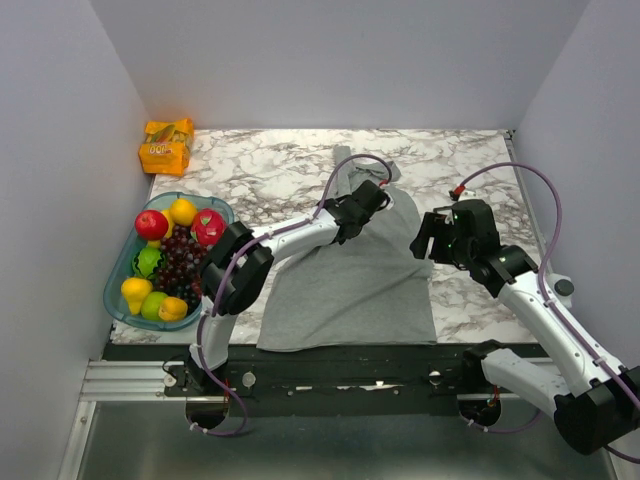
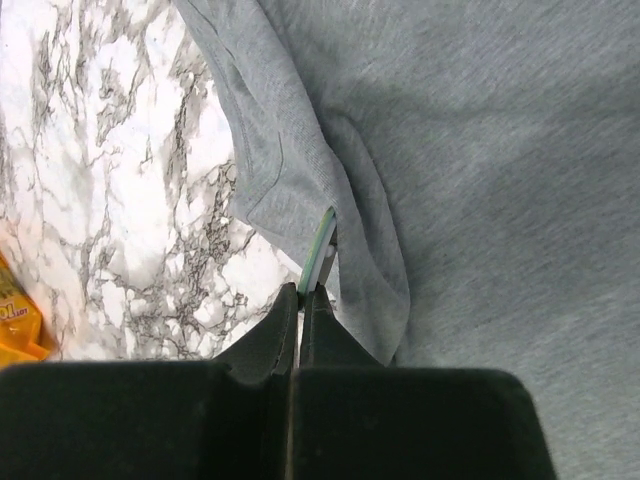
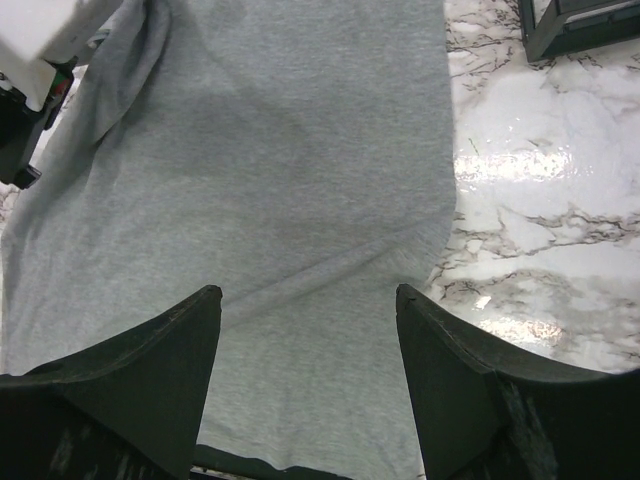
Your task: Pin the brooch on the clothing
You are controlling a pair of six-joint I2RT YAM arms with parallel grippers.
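L gripper (image 2: 305, 298) pinches the brooch (image 2: 321, 252) at the edge of the grey tank top (image 1: 345, 285); R gripper (image 3: 308, 296) hangs open nearby.

Top view: tank top lies flat on the marble table (image 1: 260, 165), hem twd the arm bases, straps at the far end. L arm reaches across it to the upper part by the straps. L wrist cam: jaws pressed together w/ the brooch seen edge-on, a thin green-and-white sliver poking out of the tips and touching a folded-over flap of the fabric. R wrist cam: fingers spread wide above the cloth's right side, holding nothing. Left of the table: fruit bowl (image 1: 118, 275) and, behind it, an orange snack pack (image 1: 166, 150).
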